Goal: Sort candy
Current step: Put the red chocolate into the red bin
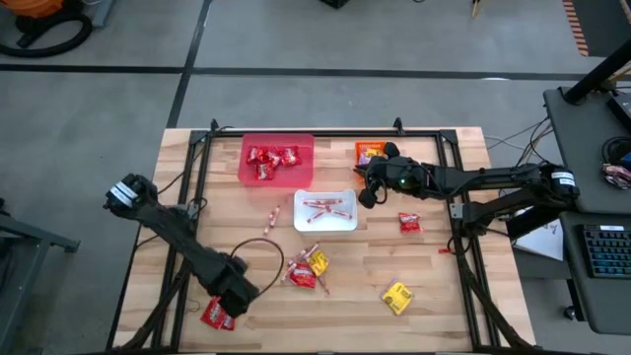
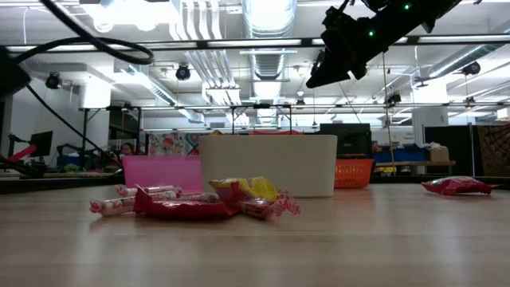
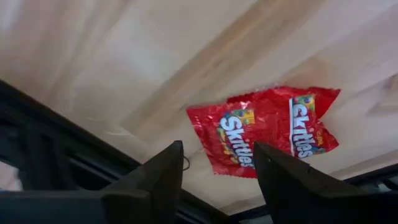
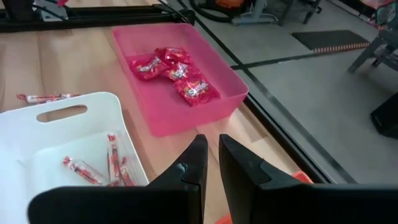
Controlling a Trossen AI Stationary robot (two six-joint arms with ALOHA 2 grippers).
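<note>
Red packets (image 1: 272, 158): several lie sorted in the pink bin (image 1: 302, 146) at the counter's (image 1: 444, 296) far edge. Sticks (image 1: 327, 209): several in the white bin (image 1: 299, 225) mid-counter. Orange bin (image 1: 361, 150): contents unclear.

Unsorted: a mixed pile (image 1: 308, 268) near the front, a stray stick (image 1: 271, 218), a red packet (image 1: 409, 223), a yellow packet (image 1: 397, 297), and two red packets (image 3: 267, 127) at the front left corner.

Left jaws (image 3: 217, 171) hover apart over those last packets. Right jaws (image 4: 211, 160), near together and empty, hang by the orange bin.

Judged roughly half done.

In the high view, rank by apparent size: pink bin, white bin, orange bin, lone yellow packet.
1. pink bin
2. white bin, somewhat smaller
3. and 4. orange bin and yellow packet: unsure, since the right hand and its arm hide part of the orange bin.
</note>
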